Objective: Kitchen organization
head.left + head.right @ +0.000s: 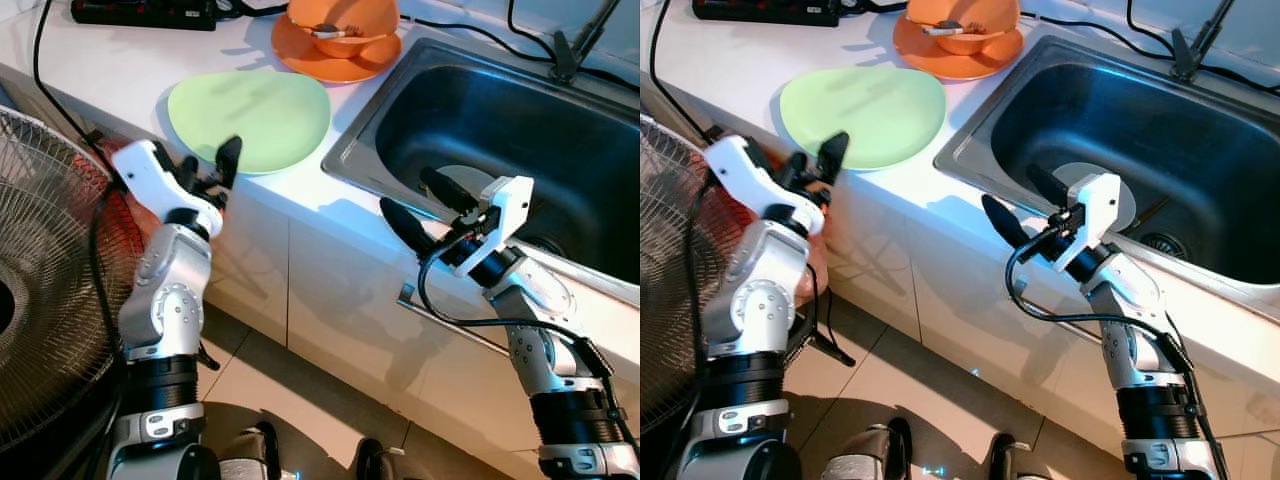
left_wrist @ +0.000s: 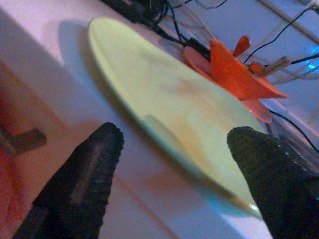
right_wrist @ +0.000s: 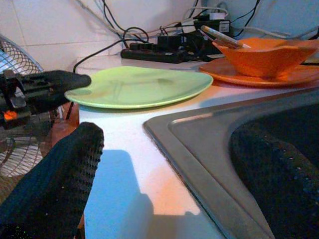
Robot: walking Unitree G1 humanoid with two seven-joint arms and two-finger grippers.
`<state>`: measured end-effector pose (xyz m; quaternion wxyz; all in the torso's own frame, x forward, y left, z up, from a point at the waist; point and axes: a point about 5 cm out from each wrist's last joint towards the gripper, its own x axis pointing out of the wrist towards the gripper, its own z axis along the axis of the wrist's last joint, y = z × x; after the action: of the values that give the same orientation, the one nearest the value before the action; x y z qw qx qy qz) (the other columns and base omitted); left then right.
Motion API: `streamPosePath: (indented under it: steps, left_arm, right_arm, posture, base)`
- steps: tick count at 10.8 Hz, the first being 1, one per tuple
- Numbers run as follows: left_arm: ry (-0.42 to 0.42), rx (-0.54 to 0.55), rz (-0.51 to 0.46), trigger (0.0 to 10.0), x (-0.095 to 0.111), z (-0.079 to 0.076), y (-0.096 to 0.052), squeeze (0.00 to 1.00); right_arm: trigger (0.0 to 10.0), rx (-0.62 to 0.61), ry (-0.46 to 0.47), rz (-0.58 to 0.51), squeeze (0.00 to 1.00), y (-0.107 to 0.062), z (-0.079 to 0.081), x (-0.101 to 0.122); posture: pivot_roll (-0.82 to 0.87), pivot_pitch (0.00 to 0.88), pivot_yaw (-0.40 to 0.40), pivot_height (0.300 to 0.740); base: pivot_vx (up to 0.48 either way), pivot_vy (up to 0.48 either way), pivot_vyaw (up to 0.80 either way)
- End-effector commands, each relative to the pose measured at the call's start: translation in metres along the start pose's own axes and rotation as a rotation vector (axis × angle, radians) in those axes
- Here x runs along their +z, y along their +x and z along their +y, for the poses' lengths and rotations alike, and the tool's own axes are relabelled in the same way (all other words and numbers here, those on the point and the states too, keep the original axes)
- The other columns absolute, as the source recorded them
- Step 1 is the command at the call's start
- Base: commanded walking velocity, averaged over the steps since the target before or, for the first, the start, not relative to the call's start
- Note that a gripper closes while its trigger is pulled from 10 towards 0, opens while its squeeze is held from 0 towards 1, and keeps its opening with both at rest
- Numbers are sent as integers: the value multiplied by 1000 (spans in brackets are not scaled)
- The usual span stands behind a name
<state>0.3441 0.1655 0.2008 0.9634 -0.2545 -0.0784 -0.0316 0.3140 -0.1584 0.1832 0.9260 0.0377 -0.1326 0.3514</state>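
**A:** What do the head views show?

**B:** A white counter point(image 1: 120, 70) with a flat pale green plate point(image 1: 250, 118) near its front edge. Behind it, an orange bowl point(image 1: 345, 22) sits on a round orange plate point(image 1: 330, 60), with a spoon in the bowl. A shiny metal sink point(image 1: 500, 150) is beside them. A black power strip point(image 1: 145, 13) lies at the back. A wire fan point(image 1: 40, 290) stands on the floor.

**A:** And the left wrist view?

**B:** The left end effector point(image 2: 174, 164) is spread wide, just before the green plate's rim.

**A:** The right wrist view?

**B:** The right end effector point(image 3: 164, 179) is wide too, by the sink's corner. No writing can be read.
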Motion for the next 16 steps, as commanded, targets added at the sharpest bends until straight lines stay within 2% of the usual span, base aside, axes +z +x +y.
streamPosePath:
  steps: [1, 2, 3, 12, 16]
  left_arm:
    - [3, 9, 7, 10000, -4, -1, 1, 1000]
    - [8, 3, 10, 10000, -5, -3, 1, 141]
    - [7, 2, 11, 10000, -6, -4, 1, 0]
    - [21, -24, -47, 10000, 7, -20, 23, 0]
    - [37, 22, -4, 10000, -3, -20, 27, 0]
  right_arm:
    - [10000, 10, -14, 10, 0, -2, 0, 1]
    - [10000, 10, -13, 10, 0, -2, 0, 0]
    - [10000, 11, -14, 11, 0, -2, 0, 0]
    - [10000, 19, -14, 22, 0, -3, 2, 0]
    - [10000, 15, -16, 23, 0, -5, 2, 1]
  posture:
    - [45, 176, -61, 740]
    - [44, 171, -61, 740]
    - [42, 170, -60, 740]
    - [34, 177, -72, 740]
    - [21, 189, -73, 740]
  base:
    - [0, 0, 0]
    - [0, 0, 0]
    - [0, 0, 0]
    - [0, 0, 0]
    - [0, 0, 0]
